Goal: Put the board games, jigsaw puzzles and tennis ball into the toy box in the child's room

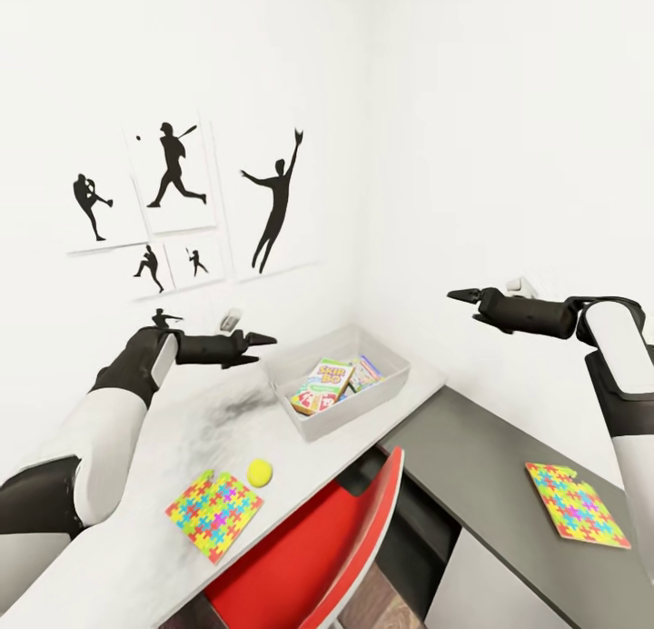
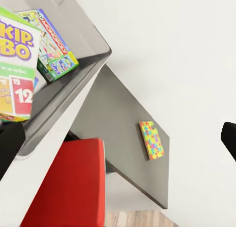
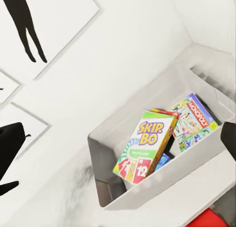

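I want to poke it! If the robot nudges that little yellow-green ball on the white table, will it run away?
Probably. The small yellow-green tennis ball is round and sits loose on the smooth white table, so a nudge would likely roll it, maybe toward the edge near the red chair. It looks light, and a claw could squirt it sideways.

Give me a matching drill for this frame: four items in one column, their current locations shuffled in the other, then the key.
Items:
1. Skip-Bo board game
2. tennis ball
3. jigsaw puzzle with the ball beside it
4. other jigsaw puzzle

Locations:
A. on the dark grey side cabinet
B. inside the toy box
C. lying flat on the white table, near its front edge
D. on the white table, between a puzzle and the toy box

Pairs: 1-B, 2-D, 3-C, 4-A
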